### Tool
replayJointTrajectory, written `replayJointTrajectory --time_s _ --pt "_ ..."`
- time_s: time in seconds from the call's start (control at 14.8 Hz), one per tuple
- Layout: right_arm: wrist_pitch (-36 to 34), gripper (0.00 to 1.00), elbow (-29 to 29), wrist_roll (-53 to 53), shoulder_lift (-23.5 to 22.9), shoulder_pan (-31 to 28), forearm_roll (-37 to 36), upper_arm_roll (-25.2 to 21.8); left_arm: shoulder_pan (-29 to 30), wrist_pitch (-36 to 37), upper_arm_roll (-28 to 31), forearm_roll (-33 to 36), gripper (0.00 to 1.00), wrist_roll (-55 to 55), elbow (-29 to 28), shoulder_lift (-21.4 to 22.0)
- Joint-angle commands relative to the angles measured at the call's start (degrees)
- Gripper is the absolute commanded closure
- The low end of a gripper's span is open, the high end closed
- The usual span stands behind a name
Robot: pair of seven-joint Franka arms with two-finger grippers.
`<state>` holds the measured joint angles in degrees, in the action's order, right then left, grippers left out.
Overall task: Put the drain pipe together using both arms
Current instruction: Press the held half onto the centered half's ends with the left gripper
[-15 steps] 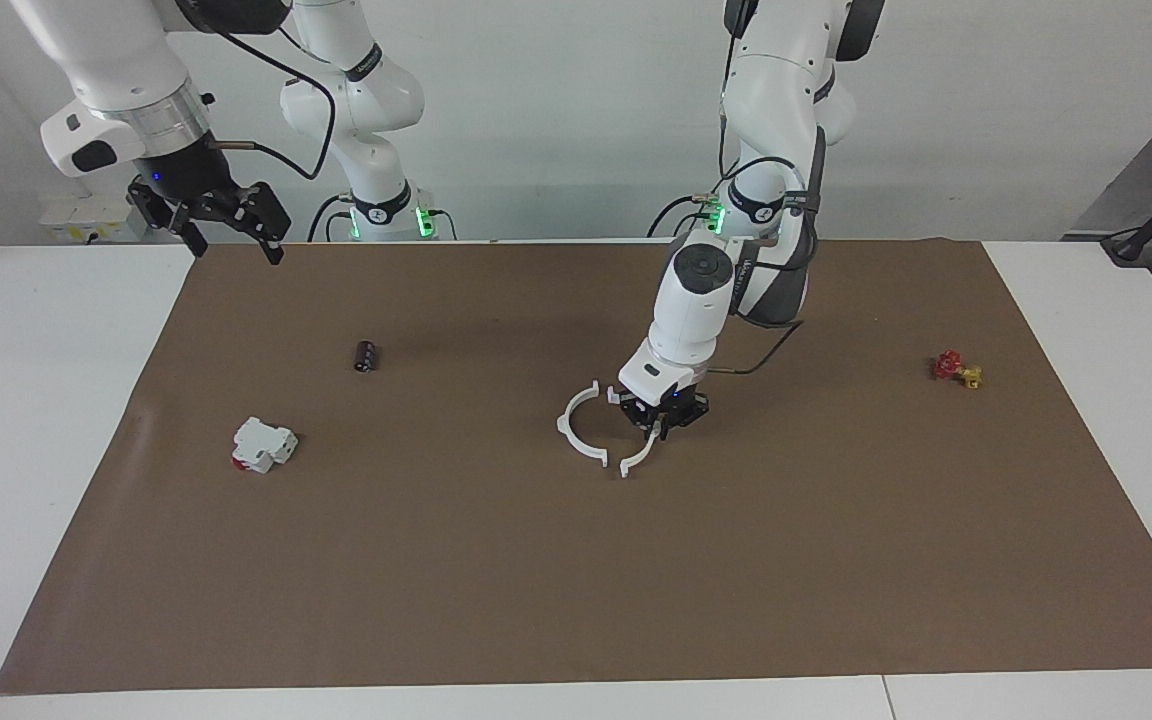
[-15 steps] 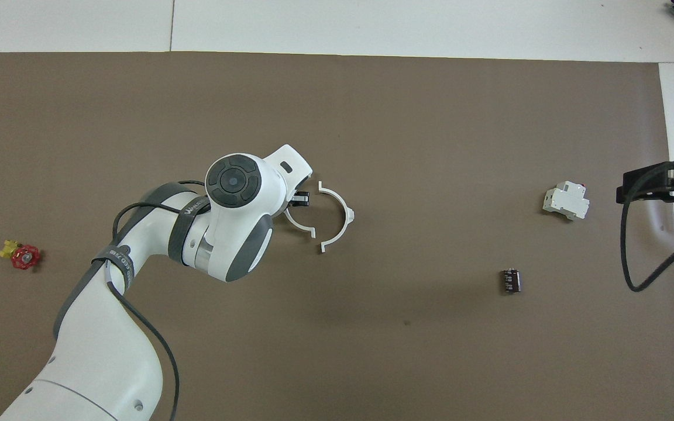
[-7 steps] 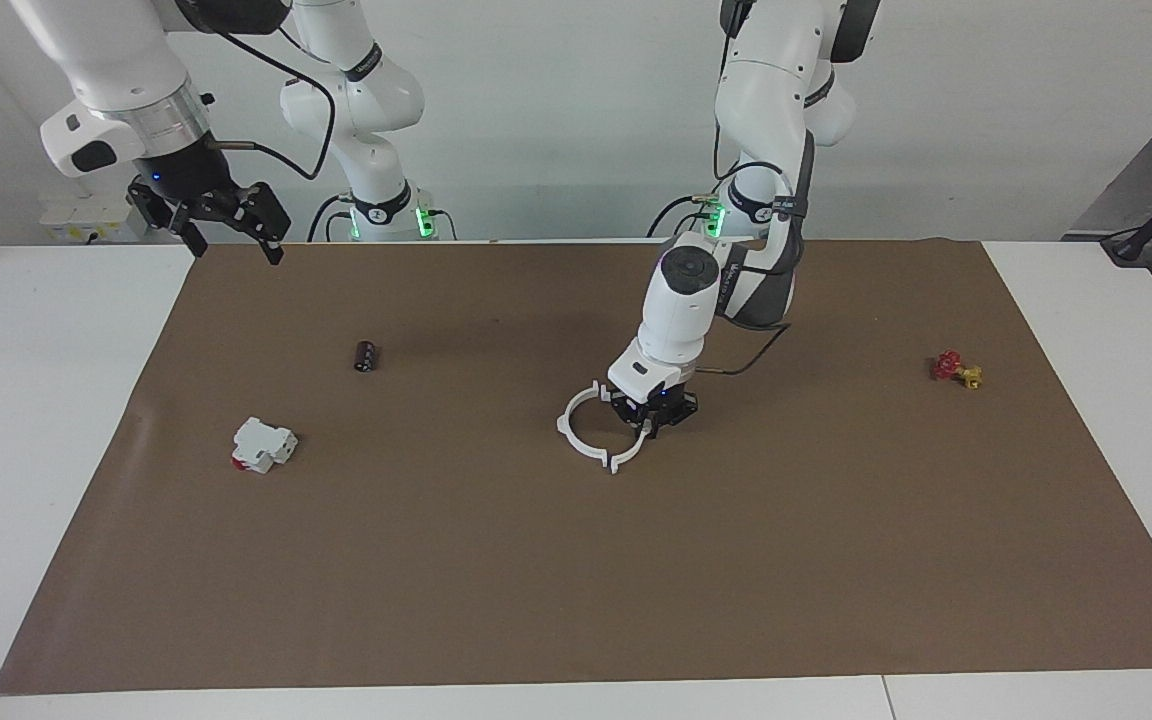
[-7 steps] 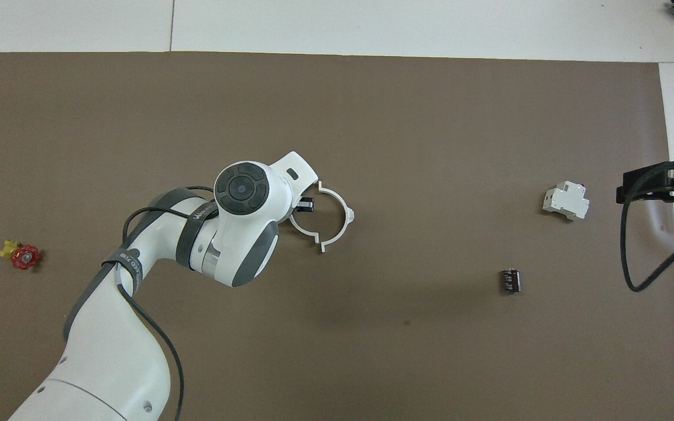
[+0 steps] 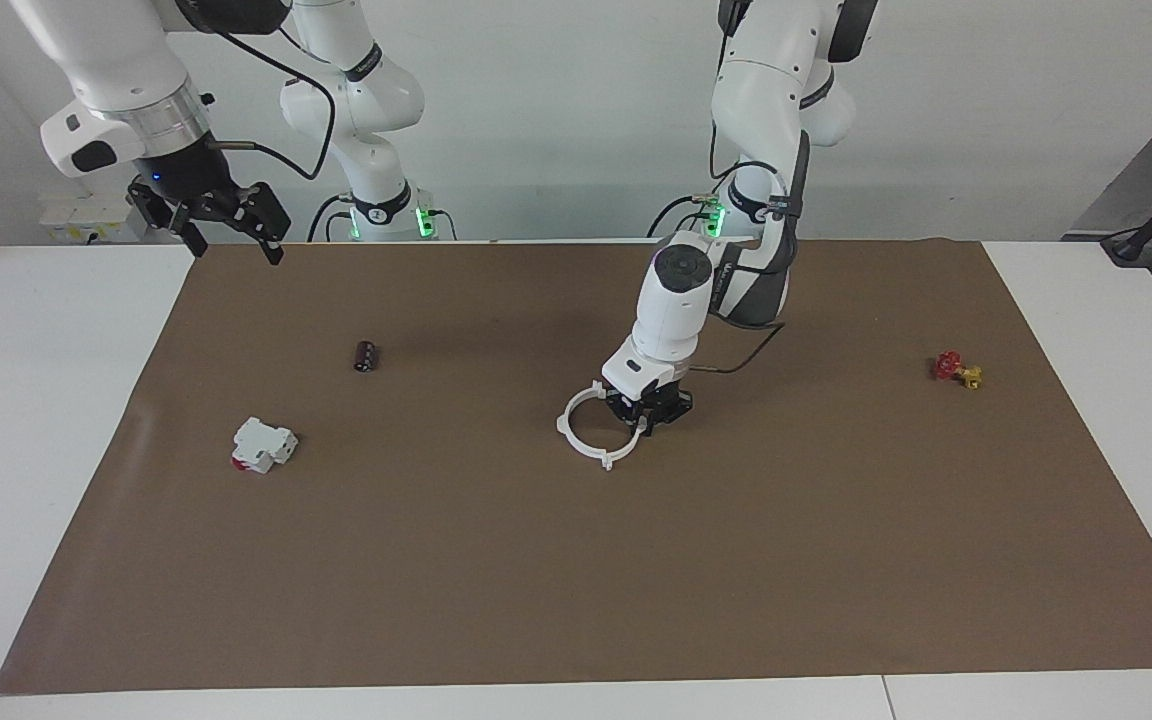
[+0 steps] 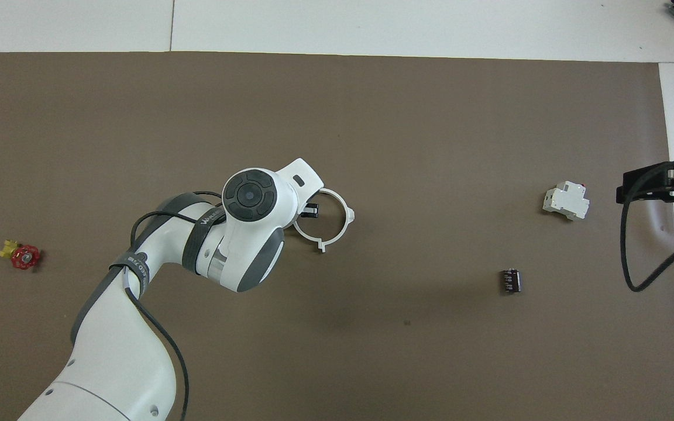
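Note:
The drain pipe's two white half-circle arcs lie together as one closed ring in the middle of the brown mat. My left gripper (image 5: 647, 424) is down at the mat and shut on the arc toward the left arm's end (image 5: 628, 449), also in the overhead view (image 6: 305, 234). Its black finger (image 6: 312, 209) shows inside the ring. The other arc (image 5: 564, 425) lies flat, its end tabs meeting the held arc's; it also shows in the overhead view (image 6: 344, 225). My right gripper (image 5: 226, 225) waits open and empty, raised over the mat's edge at the right arm's end, and also shows in the overhead view (image 6: 659, 187).
A blocky white-and-red part (image 5: 263, 445) and a small dark cylinder (image 5: 366, 355) lie on the mat toward the right arm's end. A small red-and-yellow valve (image 5: 956, 368) lies toward the left arm's end. The brown mat (image 5: 576, 580) covers most of the white table.
My left gripper has slid its arc toward the right arm's end until the gap closed and the two arcs met as a ring. The right arm has not moved.

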<state>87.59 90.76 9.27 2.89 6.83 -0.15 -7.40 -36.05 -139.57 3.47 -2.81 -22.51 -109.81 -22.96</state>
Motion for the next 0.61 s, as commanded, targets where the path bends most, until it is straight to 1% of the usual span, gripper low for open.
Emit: replayJointTrajectory --time_s 0.0,0.54 --pt "-0.14 0.0 0.48 0.22 0.53 -0.24 1.29 -0.07 -1.57 -1.06 0.84 1.14 1.0 -1.04 -2.6 1.25" --pt "-0.14 0.0 0.56 0.22 0.53 -0.24 1.21 -0.07 -2.01 -1.15 0.84 1.14 1.0 -1.04 -3.04 1.34"
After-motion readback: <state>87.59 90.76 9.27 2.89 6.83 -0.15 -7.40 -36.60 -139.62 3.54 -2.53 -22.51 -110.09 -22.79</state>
